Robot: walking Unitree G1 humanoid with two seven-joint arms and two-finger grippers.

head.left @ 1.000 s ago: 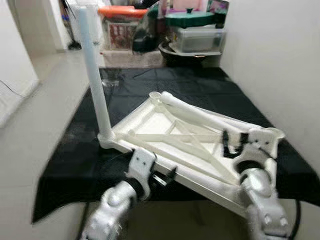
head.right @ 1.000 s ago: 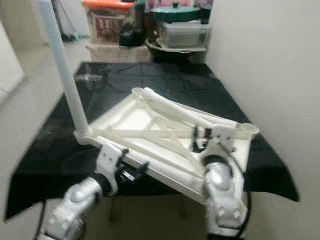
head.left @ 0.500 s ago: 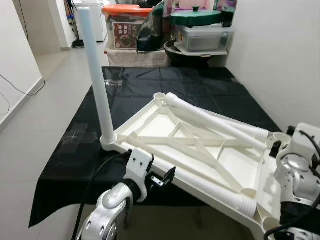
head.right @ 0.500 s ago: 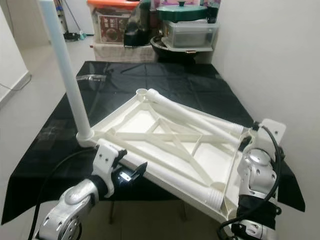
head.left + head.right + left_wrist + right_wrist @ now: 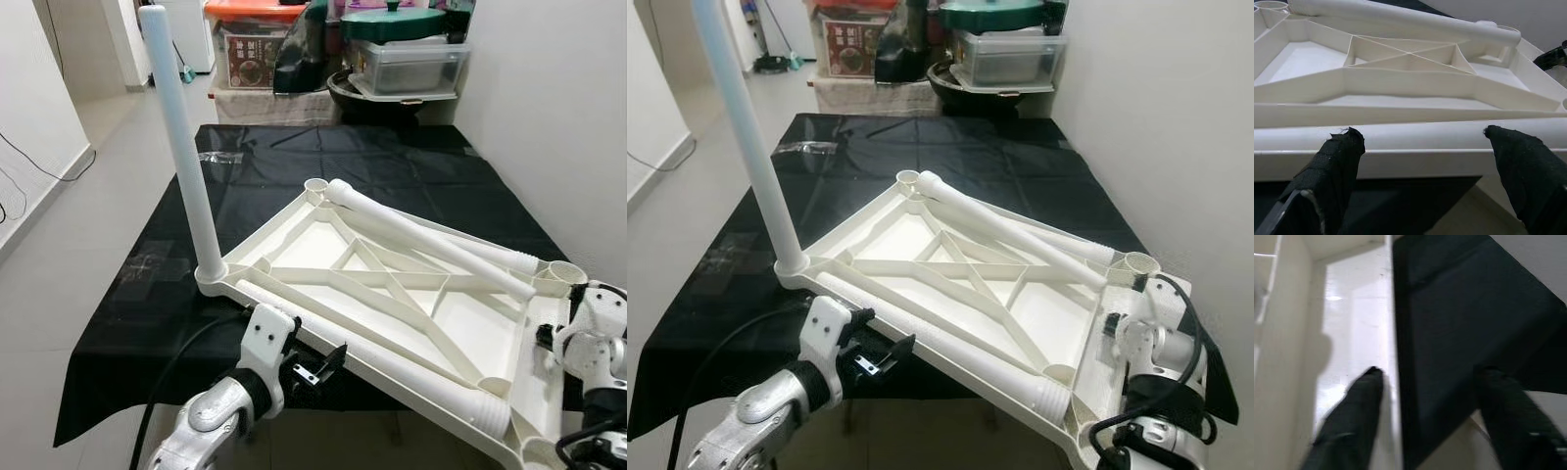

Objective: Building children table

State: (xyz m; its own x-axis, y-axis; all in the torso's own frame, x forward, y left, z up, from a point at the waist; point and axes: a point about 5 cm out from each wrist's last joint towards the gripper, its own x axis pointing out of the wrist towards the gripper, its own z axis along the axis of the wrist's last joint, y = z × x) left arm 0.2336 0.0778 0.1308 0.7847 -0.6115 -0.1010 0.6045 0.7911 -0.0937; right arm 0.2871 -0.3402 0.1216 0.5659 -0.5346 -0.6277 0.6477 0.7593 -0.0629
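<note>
A white plastic table top [image 5: 263, 238] lies upside down on a black-covered table [image 5: 245, 166]. One white leg [image 5: 181, 147] stands upright in its left corner socket. Three loose legs lie on it: two [image 5: 421, 235] along the far side, one [image 5: 392, 362] along the near edge. My left gripper [image 5: 1421, 133] is open just in front of the near edge, with the near leg [image 5: 1415, 134] beyond its fingertips and nothing held. My right gripper [image 5: 1431, 373] is open at the middle of the top's right edge, its fingers [image 5: 1352, 421] straddling the rim [image 5: 1392, 357].
Storage boxes [image 5: 260, 54] and a clear tub with a green lid [image 5: 407, 59] crowd the far end of the table. A white wall [image 5: 549, 117] runs close along the right. Open floor [image 5: 69, 196] lies to the left. A black cable [image 5: 186, 352] loops from my left arm.
My right gripper has drawn back from a far loose leg's end to the top's right edge. The left gripper has moved slightly. The camera also shifted.
</note>
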